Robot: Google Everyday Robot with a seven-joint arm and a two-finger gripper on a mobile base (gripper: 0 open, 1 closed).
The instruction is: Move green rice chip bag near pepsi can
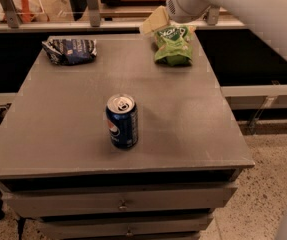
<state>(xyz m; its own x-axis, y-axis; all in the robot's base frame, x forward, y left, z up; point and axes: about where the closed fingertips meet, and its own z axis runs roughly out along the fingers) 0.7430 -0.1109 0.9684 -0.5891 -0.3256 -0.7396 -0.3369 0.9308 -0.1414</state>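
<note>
The green rice chip bag [173,46] lies at the far right of the grey table top [183,119], light green with a darker logo patch. The pepsi can [122,122] stands upright near the middle front of the table, well apart from the bag. My gripper [153,21], pale beige at the end of the white arm [218,4], hangs at the bag's far left top corner, at the table's back edge. Whether it touches the bag I cannot tell.
A dark navy-blue snack bag [70,50] lies at the table's far left. The table has drawers [123,203] below its front edge. A counter with metal posts [92,4] runs behind the table. Speckled floor [263,184] lies to the right.
</note>
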